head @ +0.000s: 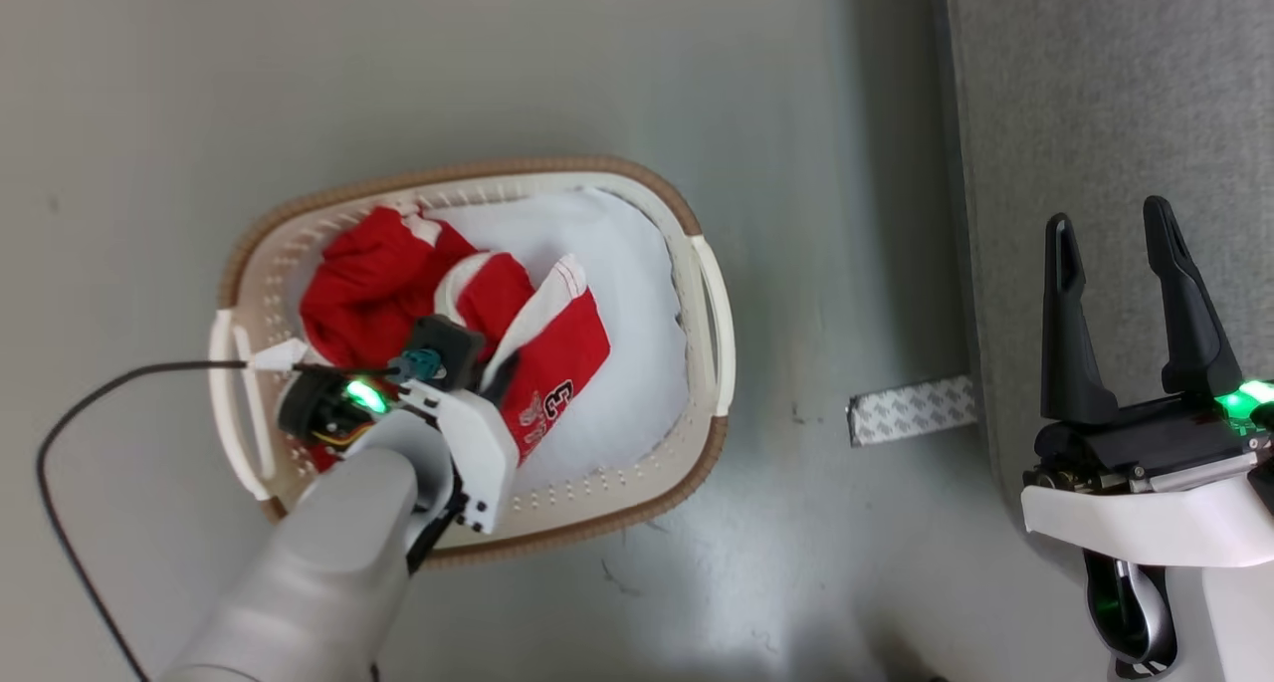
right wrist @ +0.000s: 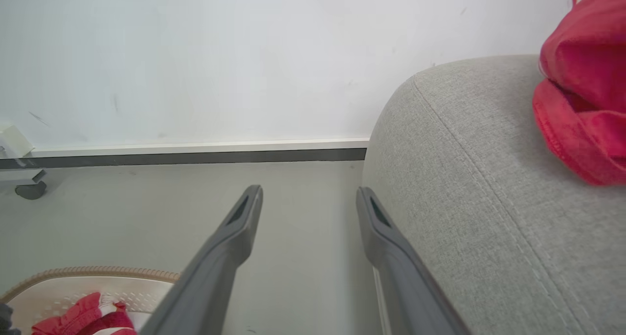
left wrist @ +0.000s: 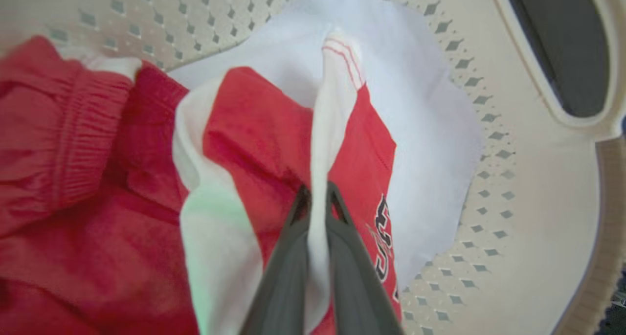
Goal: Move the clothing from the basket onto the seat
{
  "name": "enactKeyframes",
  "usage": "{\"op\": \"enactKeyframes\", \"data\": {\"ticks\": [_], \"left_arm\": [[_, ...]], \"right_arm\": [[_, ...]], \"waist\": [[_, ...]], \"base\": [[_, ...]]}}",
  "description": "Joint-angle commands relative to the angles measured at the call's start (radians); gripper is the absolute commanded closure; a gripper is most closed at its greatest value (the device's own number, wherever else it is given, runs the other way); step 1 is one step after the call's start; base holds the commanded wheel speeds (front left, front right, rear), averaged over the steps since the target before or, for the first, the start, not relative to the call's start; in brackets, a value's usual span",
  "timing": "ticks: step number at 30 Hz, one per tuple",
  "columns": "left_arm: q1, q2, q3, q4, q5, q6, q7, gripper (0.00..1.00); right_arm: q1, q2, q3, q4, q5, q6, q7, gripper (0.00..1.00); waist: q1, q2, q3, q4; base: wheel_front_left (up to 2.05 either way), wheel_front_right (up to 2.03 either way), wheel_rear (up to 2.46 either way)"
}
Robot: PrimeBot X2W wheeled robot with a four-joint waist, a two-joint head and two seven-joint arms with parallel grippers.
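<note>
Red garments with white panels (head: 398, 284) lie bunched in the cream basket (head: 712, 324) on the floor. My left gripper (left wrist: 318, 198) reaches down into the basket and is shut on a white-trimmed fold of the red clothing (left wrist: 274, 129), the fold pinched between its dark fingers (left wrist: 288, 271). In the head view that gripper (head: 503, 373) is mostly hidden under its wrist. My right gripper (head: 1115, 234) hangs open and empty over the grey sofa's edge (head: 1095, 95). In the right wrist view another red garment (right wrist: 582, 100) rests on the sofa (right wrist: 479, 188), right of the open right gripper (right wrist: 309, 194).
A pale bluish-white lining cloth (head: 627, 294) covers the basket's bottom. A strip of patterned tape (head: 911, 410) lies on the grey floor beside the sofa. A black cable (head: 90, 403) trails from the left wrist. A wall and baseboard (right wrist: 195, 146) stand behind, with a caster wheel (right wrist: 30, 190).
</note>
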Motion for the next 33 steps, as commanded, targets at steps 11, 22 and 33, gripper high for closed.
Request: {"op": "enactKeyframes", "data": {"ticks": [11, 22, 33], "left_arm": [[0.093, 0.019, -0.032, -0.142, -0.186, 0.002, -0.061, 1.00], [0.191, 0.049, 0.000, -0.263, -0.236, 0.018, -0.069, 1.00], [0.278, 0.094, 0.051, -0.500, -0.254, 0.093, -0.063, 1.00]], "right_arm": [[0.059, -0.002, -0.012, 0.091, -0.004, -0.003, 0.001, 0.00], [0.188, -0.002, -0.021, 0.166, 0.015, -0.003, 0.001, 0.00], [0.281, -0.002, -0.010, 0.196, 0.005, -0.003, 0.001, 0.00]], "waist": [[-0.0001, 0.0000, -0.323, 0.080], [-0.0001, 0.0000, -0.609, 0.114], [-0.0001, 0.0000, -0.771, 0.140]], "base": [[0.00, 0.00, 0.00], [0.00, 0.00, 0.00], [0.00, 0.00, 0.00]]}}
